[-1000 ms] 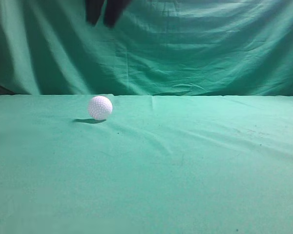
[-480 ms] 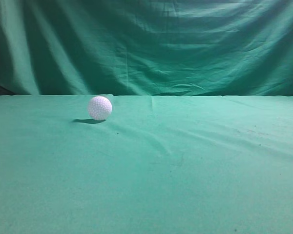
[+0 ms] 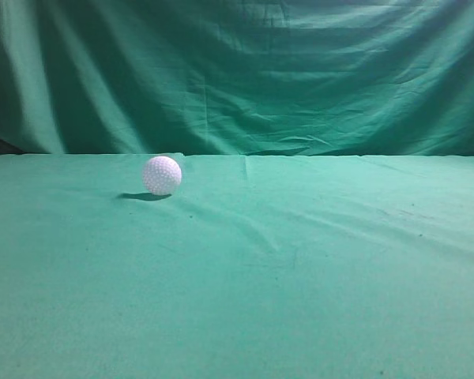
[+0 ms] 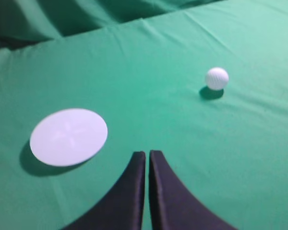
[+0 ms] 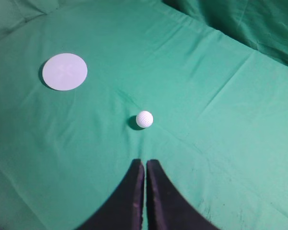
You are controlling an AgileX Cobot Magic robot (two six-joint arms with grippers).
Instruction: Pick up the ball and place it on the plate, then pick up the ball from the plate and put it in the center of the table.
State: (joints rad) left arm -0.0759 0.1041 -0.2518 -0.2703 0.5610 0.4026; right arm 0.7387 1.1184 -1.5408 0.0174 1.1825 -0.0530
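Sitting alone on the green surface (image 5: pixel 221 143), the ball (image 5: pixel 144 119) is well apart from the plate (image 5: pixel 65 71), which has nothing on it. The left fingers (image 4: pixel 147 163) and the right fingers (image 5: pixel 144 170) are both pressed together and hold nothing. I cannot tell if the ball has been to the plate yet; it may be the start or the end.

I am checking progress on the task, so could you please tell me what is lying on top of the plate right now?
Nothing lies on the plate; its pale top is bare in both wrist views. The ball rests apart from it on the table. Whatever is beneath the plate is hidden.
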